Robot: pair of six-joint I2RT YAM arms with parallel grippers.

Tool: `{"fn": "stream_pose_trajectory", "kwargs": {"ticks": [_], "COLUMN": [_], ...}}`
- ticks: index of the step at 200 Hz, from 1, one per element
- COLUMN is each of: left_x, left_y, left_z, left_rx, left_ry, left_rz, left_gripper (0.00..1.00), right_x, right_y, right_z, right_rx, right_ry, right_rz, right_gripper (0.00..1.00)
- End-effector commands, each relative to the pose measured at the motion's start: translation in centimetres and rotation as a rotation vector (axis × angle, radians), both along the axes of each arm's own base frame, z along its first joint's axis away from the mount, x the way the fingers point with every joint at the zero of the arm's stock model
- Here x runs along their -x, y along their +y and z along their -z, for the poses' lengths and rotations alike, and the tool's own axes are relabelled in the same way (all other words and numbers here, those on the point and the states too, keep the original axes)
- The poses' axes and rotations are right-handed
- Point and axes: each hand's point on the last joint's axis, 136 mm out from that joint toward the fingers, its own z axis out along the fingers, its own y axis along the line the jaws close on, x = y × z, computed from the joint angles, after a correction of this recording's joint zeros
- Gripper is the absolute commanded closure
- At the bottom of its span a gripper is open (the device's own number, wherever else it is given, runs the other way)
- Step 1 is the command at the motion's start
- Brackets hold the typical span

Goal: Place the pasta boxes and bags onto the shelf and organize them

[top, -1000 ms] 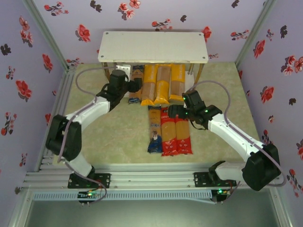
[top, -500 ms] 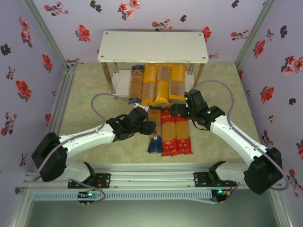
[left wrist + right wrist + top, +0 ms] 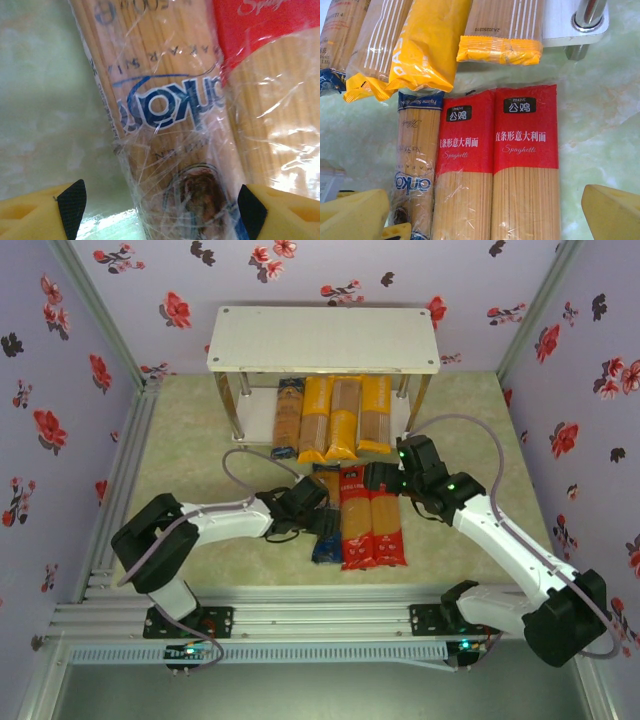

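**pastafan:** Green marbled table, red packs say "Spaghetti" and 公鸡. Four other packs sit on the shelf.

**rigwatcher:** yeah, left gripper straddles the brown pack, jaws apart; right gripper hangs wide open above.

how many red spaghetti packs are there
2. Both lie side by side on the table before the shelf: the left red pack beside the brown pack, the right red pack on the outside. The shelf's top board could hide more.
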Motion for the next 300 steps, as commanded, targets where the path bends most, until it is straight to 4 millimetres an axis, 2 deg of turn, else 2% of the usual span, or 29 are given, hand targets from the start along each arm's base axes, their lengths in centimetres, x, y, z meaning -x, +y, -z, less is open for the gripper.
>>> {"fn": "stream_pose_trajectory", "kwargs": {"ticks": [1, 92, 128, 147, 174, 204, 214, 246, 261, 300], "left_x": [-0.5, -0.5, -0.5, -0.4, -0.2, 0.1, 0.2, 0.8, 0.9, 0.8], "left_y": [-1.8, -3.0, -2.8, -2.4, -1.7, -1.0, -0.8, -0.6, -0.5, -0.3], "left_z": [-1.1, 0.0, 1.0, 1.4, 1.6, 1.4, 1.3, 1.2, 1.3, 0.5], "left_rx": [0.055, 0.061, 0.026, 0.004, -0.026, -0.036, -0.030, -0.001, 0.016, 0.051], "left_ry": [0.000, 0.038, 0.057, 0.070, 0.083, 0.087, 0.093, 0.108, 0.115, 0.103], "left_rz": [-0.001, 0.012, 0.017, 0.018, 0.025, 0.033, 0.031, 0.040, 0.042, 0.050], "left_gripper": [0.18, 0.17, 0.19, 0.27, 0.45, 0.47, 0.52, 0.80, 1.00, 1.00], "right_x": [0.2, 0.2, 0.3, 0.4, 0.5, 0.5, 0.5, 0.3, 0.4, 0.5], "right_y": [-0.8, -1.0, -1.2, -1.3, -1.6, -1.7, -1.7, -1.5, -1.6, -1.9], "right_z": [0.0, 0.0, 0.0, -0.2, -0.4, -0.5, -0.6, -0.5, -0.6, -0.7], "right_rx": [0.012, 0.012, 0.013, 0.014, 0.015, 0.013, 0.011, 0.004, 0.013, 0.010], "right_ry": [-0.005, -0.009, -0.009, -0.014, -0.021, -0.020, -0.022, -0.019, -0.013, -0.022], "right_rz": [0.021, 0.019, 0.020, 0.022, 0.025, 0.029, 0.029, 0.030, 0.029, 0.042], "right_gripper": [0.01, 0.01, 0.01, 0.01, 0.01, 0.01, 0.01, 0.01, 0.01, 0.01]}}
